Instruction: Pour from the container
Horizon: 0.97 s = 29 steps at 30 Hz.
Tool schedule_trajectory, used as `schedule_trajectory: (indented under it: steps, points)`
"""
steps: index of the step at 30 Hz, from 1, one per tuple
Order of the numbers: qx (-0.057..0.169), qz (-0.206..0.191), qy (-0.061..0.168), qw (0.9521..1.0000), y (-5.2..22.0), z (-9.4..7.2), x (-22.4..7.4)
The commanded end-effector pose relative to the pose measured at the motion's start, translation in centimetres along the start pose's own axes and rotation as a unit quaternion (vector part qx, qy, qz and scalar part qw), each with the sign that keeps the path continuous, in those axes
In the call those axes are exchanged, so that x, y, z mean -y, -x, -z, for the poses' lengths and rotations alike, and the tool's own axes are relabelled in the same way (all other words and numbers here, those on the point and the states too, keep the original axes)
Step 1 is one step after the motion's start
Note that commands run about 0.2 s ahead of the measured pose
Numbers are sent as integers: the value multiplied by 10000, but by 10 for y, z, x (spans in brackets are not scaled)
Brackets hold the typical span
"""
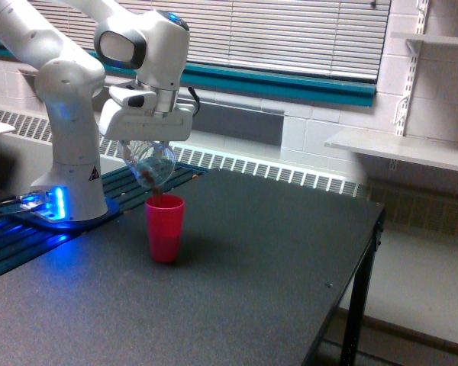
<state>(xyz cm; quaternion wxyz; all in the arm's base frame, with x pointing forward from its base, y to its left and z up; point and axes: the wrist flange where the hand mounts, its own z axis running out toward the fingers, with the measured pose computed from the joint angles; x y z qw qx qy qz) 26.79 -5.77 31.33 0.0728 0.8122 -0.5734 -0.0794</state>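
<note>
A small clear glass mug [153, 165], the container, hangs tipped steeply over the red plastic cup [165, 228]. Brown granular stuff lies at the mug's lowered lip, just above the cup's rim. My gripper [146, 145] is shut on the mug from above, its fingers mostly hidden behind the white hand. The red cup stands upright on the dark table [237, 282], toward the exterior view's left.
The arm's white base [69, 175] stands left of the cup on a blue-lit plate. A radiator grille and blinds run behind. A white shelf [401, 149] is at the right. The table's right edge [366, 252] drops to the floor.
</note>
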Motion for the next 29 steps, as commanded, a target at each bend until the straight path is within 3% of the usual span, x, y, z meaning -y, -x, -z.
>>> schedule_trajectory:
  steps: [1, 29]
  points:
    - [-16, 3, 89, 10000, 6, -8, 3]
    - [-25, 46, 37, 10000, 7, -2, 8]
